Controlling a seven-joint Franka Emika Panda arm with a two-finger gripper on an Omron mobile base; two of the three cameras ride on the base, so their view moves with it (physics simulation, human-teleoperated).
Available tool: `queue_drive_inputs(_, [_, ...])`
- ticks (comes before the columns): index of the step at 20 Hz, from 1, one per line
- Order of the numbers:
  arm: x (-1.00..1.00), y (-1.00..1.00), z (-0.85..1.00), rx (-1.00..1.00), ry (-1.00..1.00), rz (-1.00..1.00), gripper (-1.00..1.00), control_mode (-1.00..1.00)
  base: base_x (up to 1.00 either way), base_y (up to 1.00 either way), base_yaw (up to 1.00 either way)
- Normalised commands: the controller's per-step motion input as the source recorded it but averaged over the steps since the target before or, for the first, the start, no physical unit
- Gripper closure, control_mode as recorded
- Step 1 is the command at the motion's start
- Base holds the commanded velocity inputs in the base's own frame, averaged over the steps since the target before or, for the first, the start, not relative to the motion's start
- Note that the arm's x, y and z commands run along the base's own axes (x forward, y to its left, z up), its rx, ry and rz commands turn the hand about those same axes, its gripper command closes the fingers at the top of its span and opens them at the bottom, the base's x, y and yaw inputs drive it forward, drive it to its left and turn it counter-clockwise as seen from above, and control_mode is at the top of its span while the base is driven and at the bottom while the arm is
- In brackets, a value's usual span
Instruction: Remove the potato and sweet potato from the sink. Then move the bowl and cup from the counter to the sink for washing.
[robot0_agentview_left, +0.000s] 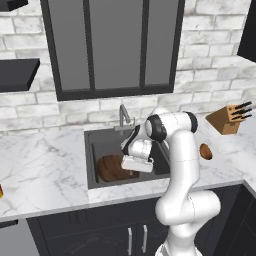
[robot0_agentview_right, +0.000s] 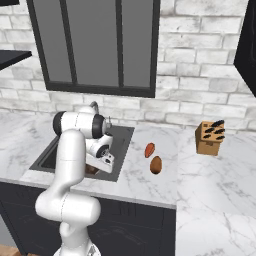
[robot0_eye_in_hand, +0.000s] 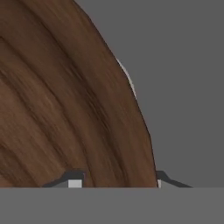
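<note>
I hold the gripper (robot0_eye_in_hand: 116, 179) low in the sink (robot0_agentview_left: 92, 150), its fingers (robot0_eye_in_hand: 72, 178) straddling the rim of the wooden bowl (robot0_agentview_left: 111, 167) — whether they grip it or stand loose I cannot tell. On the marble surface (robot0_agentview_right: 150, 185) right of the basin lie the potato (robot0_agentview_right: 156, 164) and sweet potato (robot0_agentview_right: 149, 149), just beside each other.

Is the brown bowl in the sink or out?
In. The bowl lies inside the dark sink, below the counter top.
</note>
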Motion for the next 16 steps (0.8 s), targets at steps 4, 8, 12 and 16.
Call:
queue_drive_inputs(4, [-0.02,0.00,0.12,0.00,0.00,0.00,-1.00,-1.00,0.00,0.00,0.00])
queue_drive_inputs(8, [-0.08,0.00,0.22,0.00,0.00,0.01,-1.00,-1.00,0.00,0.00,0.00])
queue_drive_inputs(12, [-0.13,-0.01,0.31,0.00,-0.04,0.01,-1.00,-1.00,0.00,0.00,0.00])
queue_drive_inputs(16, [-0.12,0.00,0.34,0.00,-0.06,0.03,-1.00,-1.00,0.00,0.00,0.00])
